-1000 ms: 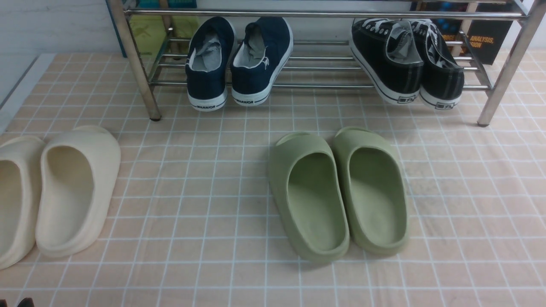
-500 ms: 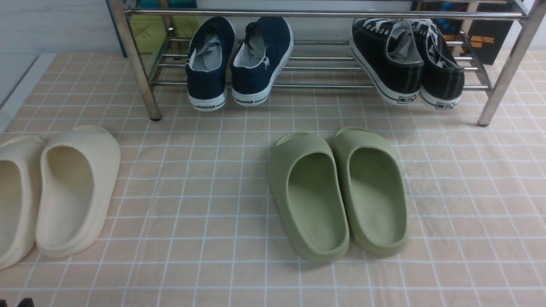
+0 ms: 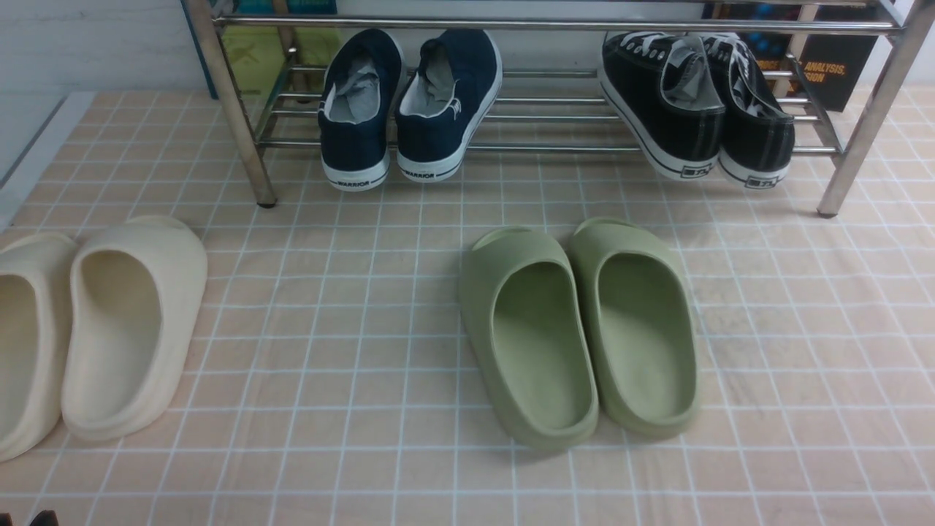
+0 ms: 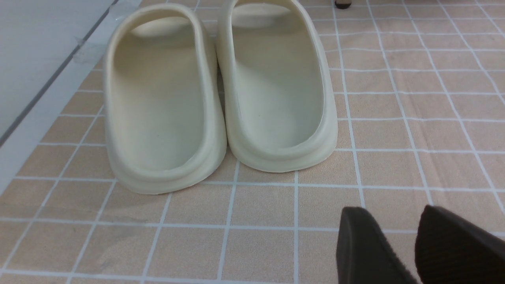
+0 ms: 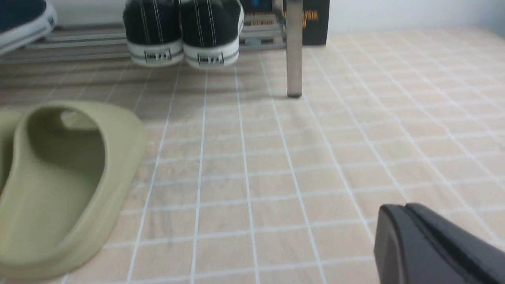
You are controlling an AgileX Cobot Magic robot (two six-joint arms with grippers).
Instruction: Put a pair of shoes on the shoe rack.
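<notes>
The pair of shoes, two black canvas sneakers point(image 3: 694, 102) with white soles and laces, rests side by side on the lower bars of the chrome shoe rack point(image 3: 555, 24), at its right end, heels hanging over the front bar. The right wrist view shows their heels point(image 5: 181, 27) beside a rack leg point(image 5: 294, 51). My right gripper point(image 5: 398, 209) is shut on nothing, low over the tiled floor and well short of the rack. My left gripper point(image 4: 390, 211) stands open and empty over the floor, just in front of the cream slides point(image 4: 221, 94).
Navy WARRIOR shoes point(image 3: 409, 102) sit on the rack's left half. Green foam slides point(image 3: 577, 329) lie on the floor mid-right, in front of the rack. Cream slides point(image 3: 95, 329) lie at the far left near the pale floor edge point(image 4: 47, 71). A dark box point(image 3: 840, 69) stands behind the rack.
</notes>
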